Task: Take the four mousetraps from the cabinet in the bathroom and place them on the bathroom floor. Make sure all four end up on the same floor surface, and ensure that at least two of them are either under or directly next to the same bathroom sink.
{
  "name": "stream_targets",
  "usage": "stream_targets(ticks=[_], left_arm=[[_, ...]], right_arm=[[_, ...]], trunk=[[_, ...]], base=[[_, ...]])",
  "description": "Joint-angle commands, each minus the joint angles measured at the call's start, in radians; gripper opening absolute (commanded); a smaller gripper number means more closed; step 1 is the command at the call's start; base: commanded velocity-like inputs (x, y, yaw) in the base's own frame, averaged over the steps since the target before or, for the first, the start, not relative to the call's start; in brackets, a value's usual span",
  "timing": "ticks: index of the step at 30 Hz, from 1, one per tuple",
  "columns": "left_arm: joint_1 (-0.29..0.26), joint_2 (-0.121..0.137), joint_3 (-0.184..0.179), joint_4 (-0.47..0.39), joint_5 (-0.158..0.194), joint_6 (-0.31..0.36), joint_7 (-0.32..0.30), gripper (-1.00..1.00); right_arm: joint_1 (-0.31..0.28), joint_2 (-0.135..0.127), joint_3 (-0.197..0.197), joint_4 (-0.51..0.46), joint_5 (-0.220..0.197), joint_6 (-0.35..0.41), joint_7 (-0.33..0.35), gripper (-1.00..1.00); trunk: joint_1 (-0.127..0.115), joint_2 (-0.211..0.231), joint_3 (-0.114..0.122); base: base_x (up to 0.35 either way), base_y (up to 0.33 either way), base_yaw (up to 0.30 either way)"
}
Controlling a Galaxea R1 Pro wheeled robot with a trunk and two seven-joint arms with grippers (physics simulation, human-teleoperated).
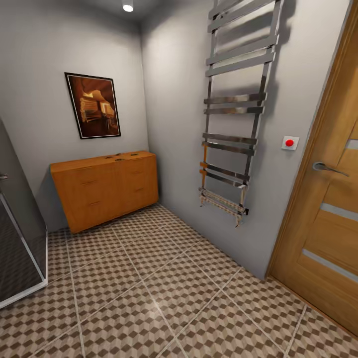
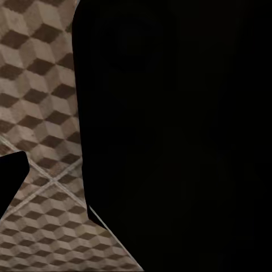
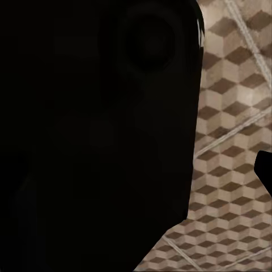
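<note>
Bathroom floor (image 1: 149, 298): cube-pattern tiles. Cabinet (image 1: 104, 191) stands in the far corner of the floor, against the walls, drawers closed. Small dark items on its top near the back edge, possibly mousetraps (image 1: 118, 158); too small to confirm. Gripper state, both arms: cannot tell, wrist views mostly black.

Head view toward corner cabinet (image 1: 107, 189); wrist views close above bathroom floor (image 2: 39, 85).

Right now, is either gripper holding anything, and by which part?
Cannot be told. Both wrist views are mostly dark with patterned bathroom floor beyond, and no fingers can be made out. Small dark items lie on top of the cabinet.
</note>
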Motion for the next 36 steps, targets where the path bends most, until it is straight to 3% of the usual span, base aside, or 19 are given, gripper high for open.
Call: stream_targets(ticks=[1, 15, 36], left_arm=[[0.006, -0.002, 0.002, -0.006, 0.0, -0.006, -0.002, 1.0], [0.006, -0.002, 0.004, -0.037, 0.0, -0.011, -0.002, 1.0], [0.006, 0.003, 0.006, -0.038, 0.068, -0.011, -0.002, 1.0]], right_arm=[[-0.005, 0.003, 0.006, 0.001, 0.006, -0.005, -0.002, 1.0], [-0.005, 0.001, 0.009, 0.0, 0.009, -0.003, 0.003, 1.0], [-0.005, 0.002, 0.008, 0.0, 0.009, -0.005, -0.003, 1.0]], trunk=[[0.0, -0.001, -0.001], [0.0, -0.001, -0.001], [0.0, -0.001, -0.001]], base=[[0.0, 0.0, 0.0], [0.003, 0.0, 0.0], [0.294, 0.0, 0.016]])
